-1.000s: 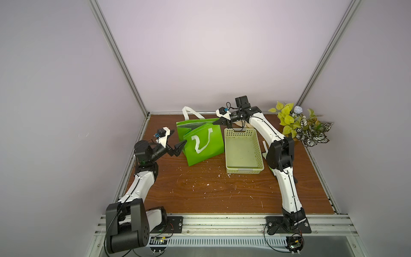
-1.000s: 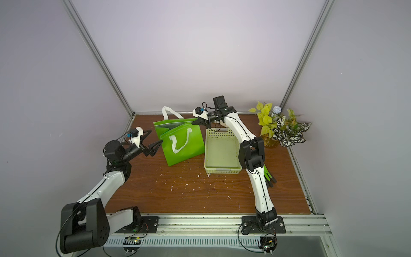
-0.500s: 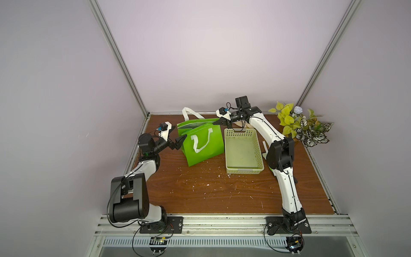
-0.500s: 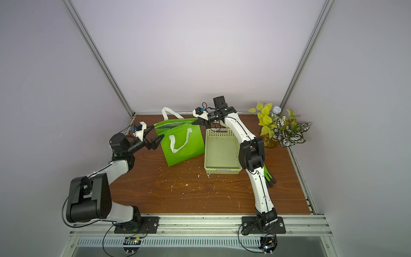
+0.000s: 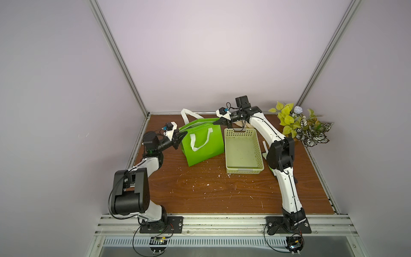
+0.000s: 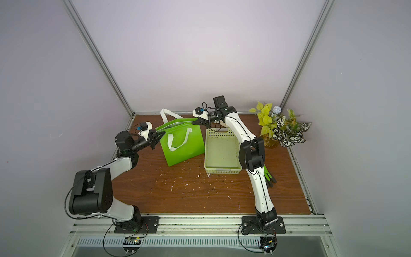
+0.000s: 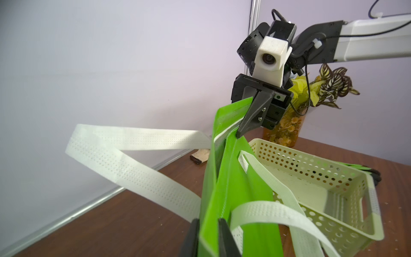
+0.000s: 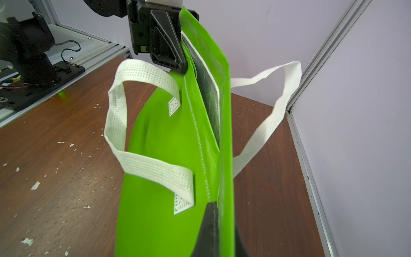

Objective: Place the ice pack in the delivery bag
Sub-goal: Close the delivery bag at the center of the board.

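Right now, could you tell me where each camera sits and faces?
Top views: high on the robot's side, looking down at the table; left arm and right arm show whole.
Left wrist: at one end of the delivery bag, facing the right gripper; own fingertips show.
Right wrist: at the opposite end, facing the left gripper; own fingertips show.
Shared: both wrist views see the bag clamped.

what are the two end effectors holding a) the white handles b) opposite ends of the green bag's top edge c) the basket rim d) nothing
b: the left end effector and the right end effector each pinch one end of the top edge of the delivery bag.
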`<state>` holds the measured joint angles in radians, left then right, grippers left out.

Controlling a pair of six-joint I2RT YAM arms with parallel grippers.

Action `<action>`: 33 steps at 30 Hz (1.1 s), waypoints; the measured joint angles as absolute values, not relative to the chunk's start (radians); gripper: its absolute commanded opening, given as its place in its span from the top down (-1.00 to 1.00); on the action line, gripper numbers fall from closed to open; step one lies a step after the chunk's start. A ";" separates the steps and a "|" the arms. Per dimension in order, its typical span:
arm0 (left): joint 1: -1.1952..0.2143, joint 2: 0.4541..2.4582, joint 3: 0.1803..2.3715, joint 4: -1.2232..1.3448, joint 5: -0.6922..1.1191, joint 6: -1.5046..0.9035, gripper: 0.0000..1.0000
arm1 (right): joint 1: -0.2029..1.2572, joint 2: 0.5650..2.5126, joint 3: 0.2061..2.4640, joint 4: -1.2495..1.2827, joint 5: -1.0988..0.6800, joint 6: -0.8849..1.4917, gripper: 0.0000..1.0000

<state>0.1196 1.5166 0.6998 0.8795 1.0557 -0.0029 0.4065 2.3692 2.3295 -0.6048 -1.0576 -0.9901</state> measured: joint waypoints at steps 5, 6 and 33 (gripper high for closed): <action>0.119 1.517 0.700 0.880 1.065 0.008 0.99 | 0.406 2.363 2.329 -0.617 -1.047 -0.998 0.13; 0.119 1.517 0.700 0.880 1.066 0.010 0.99 | 0.405 2.362 2.329 -0.619 -1.047 -0.999 0.06; 0.119 1.517 0.700 0.883 1.069 0.035 1.00 | 0.419 2.307 2.408 -0.353 -1.104 -0.601 -0.84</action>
<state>0.1188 1.5166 0.6998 0.8833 1.0695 0.0345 0.4187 2.3070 2.4084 -0.3527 -1.1038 -0.6010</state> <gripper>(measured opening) 0.054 0.857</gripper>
